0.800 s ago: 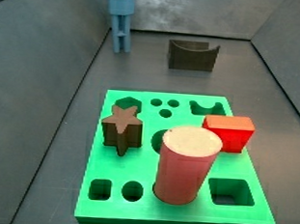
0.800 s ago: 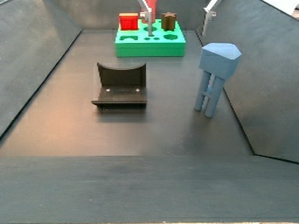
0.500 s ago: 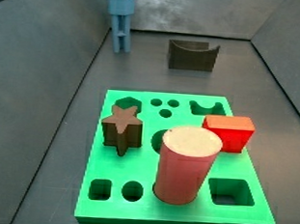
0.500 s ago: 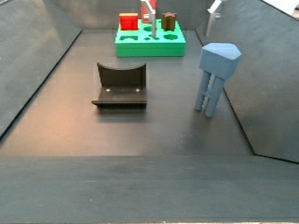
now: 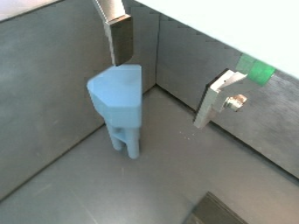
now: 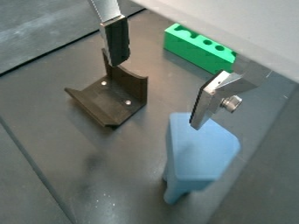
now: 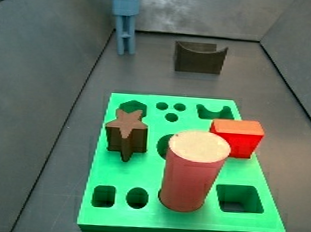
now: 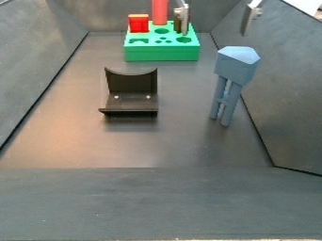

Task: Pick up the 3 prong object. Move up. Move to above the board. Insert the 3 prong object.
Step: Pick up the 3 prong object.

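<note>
Gripper (image 5: 173,66) spread wide (nothing held), above upright 3 prong object (image 5: 119,105).

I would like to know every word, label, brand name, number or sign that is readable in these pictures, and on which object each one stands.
None: no view shows readable text.
3 prong object: plain blue, no marking.
Board: only shaped holes, no letters or numbers.
Pink cylinder, red block and dark U-shaped block: unmarked.
Claw, open above the 3 prong object: the silver fingers carry a screw, no label.
</note>
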Controlling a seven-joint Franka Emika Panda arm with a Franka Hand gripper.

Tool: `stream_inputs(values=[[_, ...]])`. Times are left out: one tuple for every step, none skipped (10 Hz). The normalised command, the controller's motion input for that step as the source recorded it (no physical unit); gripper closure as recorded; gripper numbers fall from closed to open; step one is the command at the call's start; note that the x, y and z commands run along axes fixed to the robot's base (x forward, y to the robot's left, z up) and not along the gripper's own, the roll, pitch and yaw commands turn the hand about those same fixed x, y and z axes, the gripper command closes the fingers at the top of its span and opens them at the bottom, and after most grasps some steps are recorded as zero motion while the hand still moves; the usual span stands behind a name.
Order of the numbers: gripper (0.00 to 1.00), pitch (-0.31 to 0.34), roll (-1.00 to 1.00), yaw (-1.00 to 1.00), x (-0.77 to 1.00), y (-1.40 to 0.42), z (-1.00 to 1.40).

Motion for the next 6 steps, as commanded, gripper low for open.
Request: stream_inputs(values=[[0.00, -0.061, -0.03, -0.41, -0.34, 0.15, 0.01], [0.00, -0.036, -0.02, -0.37, -0.35, 0.20, 0.01], [0.00, -0.087, -0.04, -0.58, -0.37, 0.15, 0.00], [0.00, -0.116, -0.04, -0.70, -0.33, 0.07, 0.01], [0.00, -0.124, -0.04, -0.79, -0.24, 0.00, 0.01], [0.00, -0.144, -0.06, -0.91, -0.05, 0.00, 0.00]])
